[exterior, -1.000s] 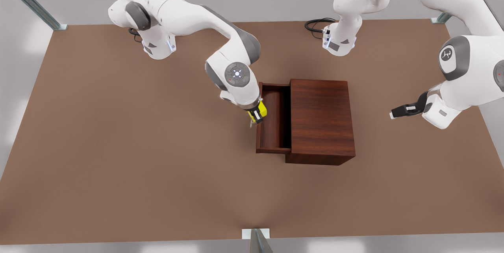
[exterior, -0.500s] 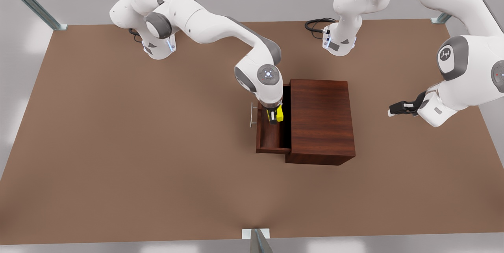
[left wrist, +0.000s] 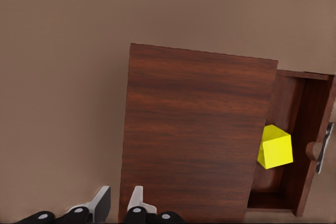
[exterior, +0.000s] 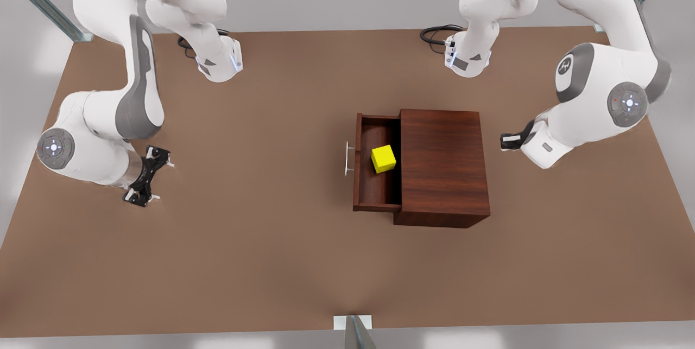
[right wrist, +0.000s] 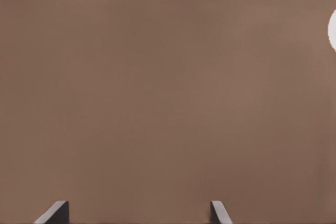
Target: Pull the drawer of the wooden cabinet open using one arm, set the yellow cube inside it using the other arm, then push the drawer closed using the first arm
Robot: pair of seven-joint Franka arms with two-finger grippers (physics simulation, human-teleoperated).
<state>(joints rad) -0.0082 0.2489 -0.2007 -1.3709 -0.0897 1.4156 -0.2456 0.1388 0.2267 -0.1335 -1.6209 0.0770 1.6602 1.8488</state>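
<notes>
We see the cabinet (exterior: 442, 167) standing on the brown table (exterior: 244, 262) with its drawer (exterior: 374, 191) pulled out toward the front view's left, the silver handle (exterior: 347, 158) across the drawer's outer face. The cube (exterior: 383, 158) rests on the drawer floor, roughly midway along the drawer's length and close to the cabinet's front edge, free of either gripper. In the left wrist view we look at the cabinet top (left wrist: 194, 135) with the open drawer (left wrist: 310, 145) and the cube (left wrist: 275, 147) beyond it. The left gripper (exterior: 509, 141) hangs just off the cabinet's side opposite the drawer, on the front view's right; its arm is folded, the forearm angled toward the cabinet, and its fingers (left wrist: 137, 199) stand a narrow gap apart with nothing between them. The right gripper (exterior: 145, 176) is well apart from the cabinet, far off on the drawer's side at the front view's left, held well above bare table with its arm bent sharply at the elbow; its jaws are spread wide and empty, the fingertips (right wrist: 56, 212) framing plain tabletop.
</notes>
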